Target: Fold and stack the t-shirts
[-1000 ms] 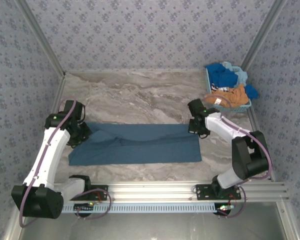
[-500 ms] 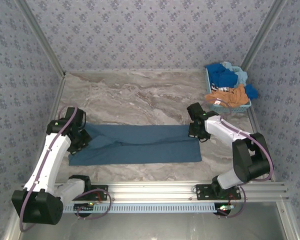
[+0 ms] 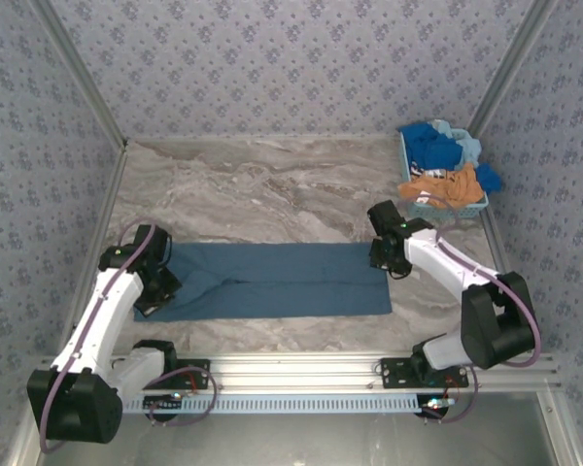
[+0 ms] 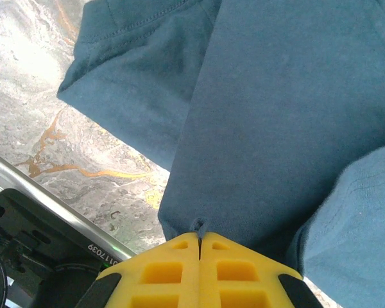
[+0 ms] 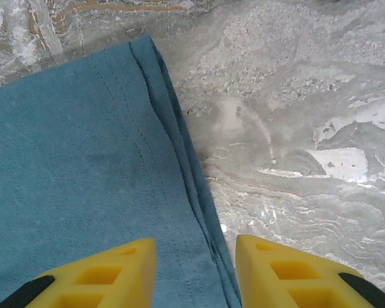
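From above, we see the slate-blue shirt (image 3: 272, 280) lying as a long flat band across the near half of the table (image 3: 262, 184). The left arm bends up from its base toward the band's end at 9 o'clock, where the left gripper (image 3: 157, 291) holds the cloth above the table. The right arm arches in from 4 o'clock, and the right gripper (image 3: 389, 260) points down at the band's far corner at 3 o'clock. At 2 o'clock a basket (image 3: 445, 207) holds a bright blue shirt (image 3: 428, 143) and an orange-brown shirt (image 3: 449, 186).

At the left wrist, we find the left gripper (image 4: 199, 236) with its yellow fingers (image 4: 160, 269) pressed together, pinching a small pucker at the edge of the slate-blue shirt (image 4: 276, 115). A sleeve spreads toward 11 o'clock over the table (image 4: 64, 141).

At the right wrist, the right gripper (image 5: 196, 256) has its fingers (image 5: 109, 273) spread wide, straddling the folded edge of the slate-blue shirt (image 5: 70, 167) and gripping nothing.
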Tool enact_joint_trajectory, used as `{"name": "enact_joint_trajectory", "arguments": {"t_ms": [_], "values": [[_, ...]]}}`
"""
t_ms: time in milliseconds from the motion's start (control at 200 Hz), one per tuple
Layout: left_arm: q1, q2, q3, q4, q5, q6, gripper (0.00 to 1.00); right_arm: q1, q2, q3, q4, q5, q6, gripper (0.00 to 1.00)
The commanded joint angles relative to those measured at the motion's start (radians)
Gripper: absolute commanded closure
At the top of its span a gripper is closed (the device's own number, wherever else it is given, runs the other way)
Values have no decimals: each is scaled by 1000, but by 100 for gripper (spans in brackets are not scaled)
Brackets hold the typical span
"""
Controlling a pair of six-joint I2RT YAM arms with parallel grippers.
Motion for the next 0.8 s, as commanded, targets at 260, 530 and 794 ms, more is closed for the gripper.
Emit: {"name": "enact_joint_trajectory", "arguments": {"t_ms": [260,530,794], "values": [[-6,-38,132,-52,-14,-103,60,3,60,46,22,-28,18,64],[135,206,214,234,186,-119,62,5,124,73,95,-93,16,71],[190,610,295,453,223,-105,72,0,266,135,158,-184,-38,79]]}}
